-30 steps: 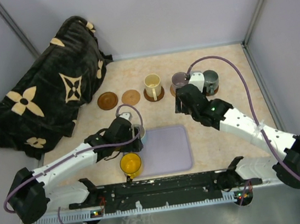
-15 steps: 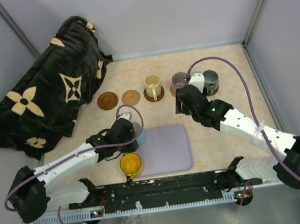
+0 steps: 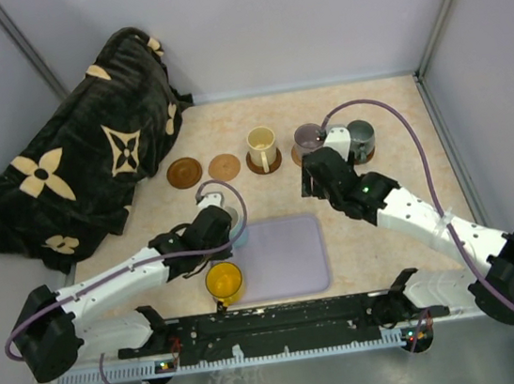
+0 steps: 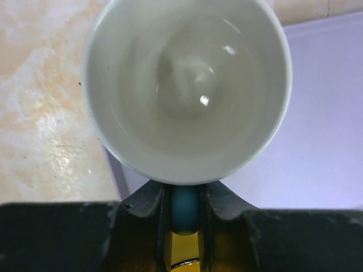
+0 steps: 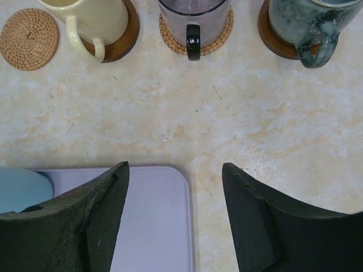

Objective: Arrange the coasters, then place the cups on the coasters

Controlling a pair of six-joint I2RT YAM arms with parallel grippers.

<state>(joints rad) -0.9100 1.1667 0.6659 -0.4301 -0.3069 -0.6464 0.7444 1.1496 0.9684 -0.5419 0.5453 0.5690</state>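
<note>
Far left, the black flowered blanket (image 3: 73,159) lay heaped against the wall, its edge near the dark empty coaster (image 3: 183,172); the tan empty coaster (image 3: 224,167) sat just beside that one, both bare on the tabletop (image 3: 272,199). My left jaws were pressed together on the light-blue handle (image 4: 185,205) of the white cup (image 4: 187,85), which sat over the left edge of the lavender tray (image 3: 294,258); whether it had cleared the surface, I could not tell. The yellow cup (image 3: 223,279) stood just nearer me, close beside that wrist. Further right, the cream cup (image 3: 261,143), the mauve cup (image 3: 308,137) and the grey-green cup (image 3: 361,137) each stood on a coaster in the back row; my right jaws hung spread in front of them, pinching nothing.

By my reckoning three cups were home and the white one was next, bound for a bare coaster. The worry was the grip: only the thin handle was pinched, so the cup's weight could swing it on the lift and land it tilted or half off the disc; a careless rise could clip the yellow cup; a wide reach to the dark coaster could drag the blanket's edge or nudge the light tan disc out of line.
</note>
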